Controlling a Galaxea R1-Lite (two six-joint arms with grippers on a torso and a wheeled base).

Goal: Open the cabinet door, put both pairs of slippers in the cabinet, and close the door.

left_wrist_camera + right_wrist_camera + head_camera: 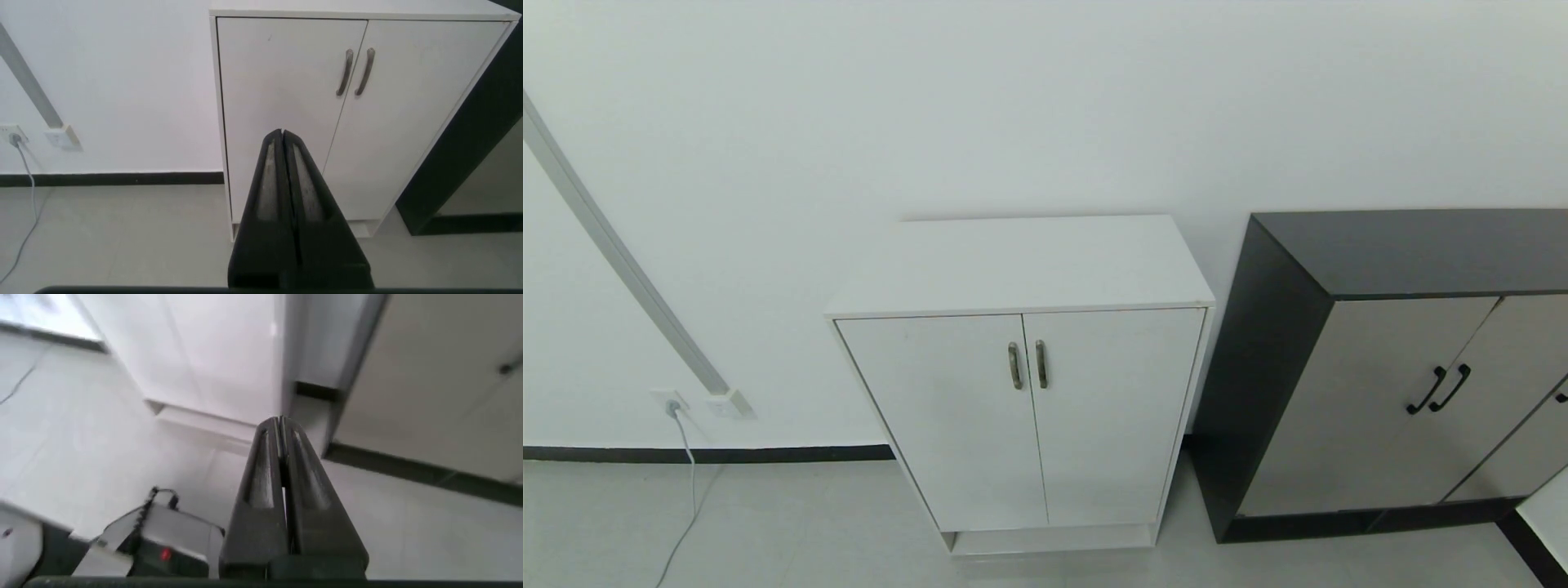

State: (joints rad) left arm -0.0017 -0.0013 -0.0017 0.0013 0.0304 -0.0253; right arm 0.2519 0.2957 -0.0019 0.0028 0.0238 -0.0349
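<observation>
Left gripper (283,139) and right gripper (282,423) are sitting closed, empty; the cabinet (947,425) is standing shut ahead, its handles (1015,365) lying so close a grab risks catching both

The cabinet (1021,408) stands on the floor (792,523), against the wall (931,122). A second cabinet (1372,400) stands just beside it, right. Left, a socket (671,403) sits on the wall, its cable (690,482) hanging to the floor.

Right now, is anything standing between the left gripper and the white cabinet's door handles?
Nothing visible does. Just floor lies between the left gripper, which is shut, and the white cabinet. Its two handles sit side by side on shut doors.
</observation>
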